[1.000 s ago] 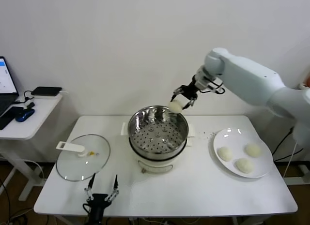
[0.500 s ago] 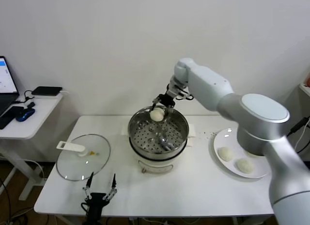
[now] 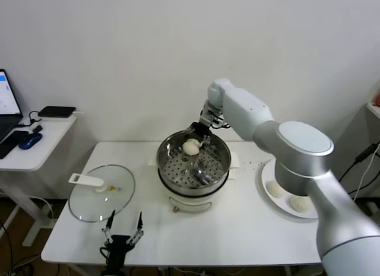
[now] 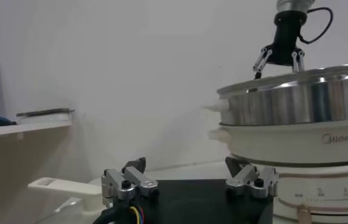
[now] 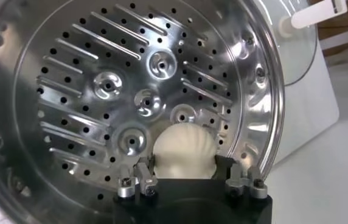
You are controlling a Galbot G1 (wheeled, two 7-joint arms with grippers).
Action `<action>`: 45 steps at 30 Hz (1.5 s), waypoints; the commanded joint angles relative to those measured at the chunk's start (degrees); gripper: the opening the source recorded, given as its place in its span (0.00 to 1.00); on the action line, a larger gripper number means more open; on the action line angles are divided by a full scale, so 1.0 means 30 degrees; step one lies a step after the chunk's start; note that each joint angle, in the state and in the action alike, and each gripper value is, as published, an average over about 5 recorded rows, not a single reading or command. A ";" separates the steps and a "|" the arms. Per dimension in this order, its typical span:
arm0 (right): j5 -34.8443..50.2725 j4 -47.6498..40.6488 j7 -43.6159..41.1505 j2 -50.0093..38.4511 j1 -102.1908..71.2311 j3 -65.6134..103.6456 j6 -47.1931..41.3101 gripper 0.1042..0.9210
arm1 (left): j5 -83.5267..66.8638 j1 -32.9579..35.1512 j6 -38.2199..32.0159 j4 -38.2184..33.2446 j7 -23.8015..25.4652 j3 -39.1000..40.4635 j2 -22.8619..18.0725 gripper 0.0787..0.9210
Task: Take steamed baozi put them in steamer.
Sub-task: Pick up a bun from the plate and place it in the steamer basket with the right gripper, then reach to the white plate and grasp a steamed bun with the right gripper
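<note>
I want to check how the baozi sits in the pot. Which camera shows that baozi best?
The right wrist view: the baozi fills the middle, lying on the steamer's perforated floor between the right gripper's open fingers. The head view shows it small, near the far wall. The left wrist view shows only the steamer's outside; the baozi is hidden.

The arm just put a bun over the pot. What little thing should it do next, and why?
Probably lift the right pincer straight up out of the steamer. Its fingers look spread beside the baozi, which sits low over the perforated floor, so the bun seems let go. More buns wait on the white plate to fetch. The left pincer idles at the table's near edge.
</note>
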 commanded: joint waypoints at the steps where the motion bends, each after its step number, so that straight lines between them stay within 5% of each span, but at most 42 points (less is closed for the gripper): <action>1: 0.0793 -0.0195 -0.0230 0.0123 0.0118 -0.0172 0.0935 0.84 | 0.0049 0.0070 0.0021 -0.0134 0.0015 0.0011 -0.0051 0.88; 7: 0.2613 0.0484 -0.0971 -0.0838 0.1292 -0.0907 0.0935 0.88 | 0.0128 0.0251 0.0060 -0.0412 0.0023 0.0004 -0.0090 0.88; 13: 0.8316 0.3907 -0.0653 -0.3901 0.4070 -0.6279 0.0414 0.88 | 0.0156 0.0434 0.0094 -0.0646 0.0015 -0.0091 -0.0082 0.88; 20: 1.1392 0.9014 0.1301 -0.7507 0.7615 -1.2366 -0.6839 0.88 | 0.0216 0.0533 0.0099 -0.0736 0.0009 -0.0075 -0.0103 0.88; 32: 1.2246 1.4535 0.2440 -1.1230 1.0217 -1.6556 -1.7187 0.88 | 0.0245 0.0585 0.0083 -0.0757 -0.0001 -0.0086 -0.0159 0.88; 45: 1.1729 1.5031 0.2455 -1.4124 0.6148 -1.3812 -1.9398 0.88 | 0.0516 0.0786 -0.0057 -0.0476 -0.0027 -0.0239 -0.0165 0.88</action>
